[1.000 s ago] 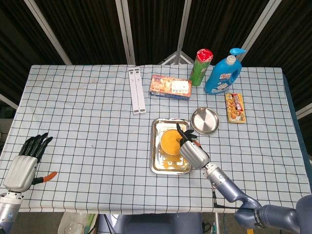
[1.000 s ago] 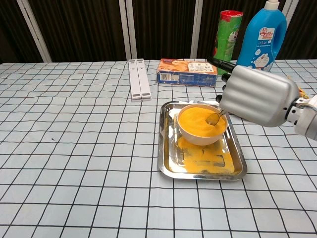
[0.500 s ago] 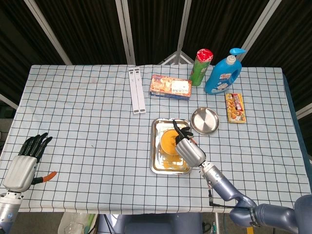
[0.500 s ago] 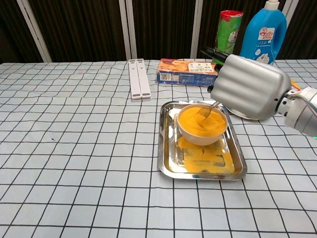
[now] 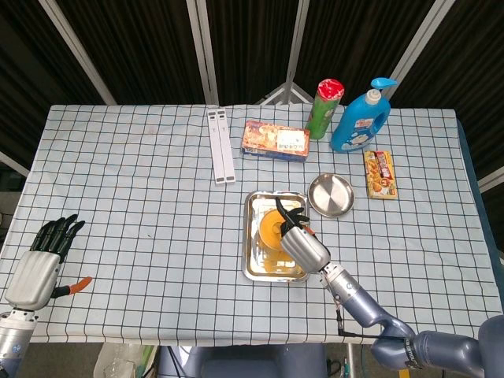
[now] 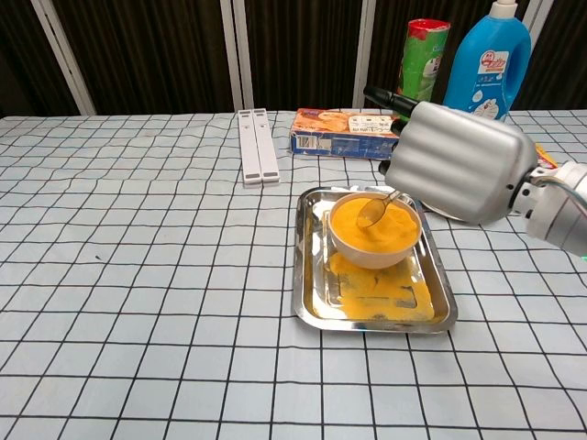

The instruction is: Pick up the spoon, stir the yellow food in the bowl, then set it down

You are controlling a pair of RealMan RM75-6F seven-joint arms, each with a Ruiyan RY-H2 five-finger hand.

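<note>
Right hand (image 6: pixel 454 160) covers the spoon (image 6: pixel 372 212) handle, so grip's hidden. Blue bottle (image 6: pixel 489 57) top cut off in chest view. Left arm runs off bottom-left edge.

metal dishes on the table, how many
2: the tray holding the bowl of yellow food, and a round plate just right of it, partly behind the right hand in the chest view. None seem hidden.

Probably a robot test lab, though little beyond the table shows: a checked white tablecloth (image 5: pixel 142 189) fronts black corrugated panels (image 5: pixel 142 55) braced by bare metal struts (image 5: pixel 201 51).
</note>
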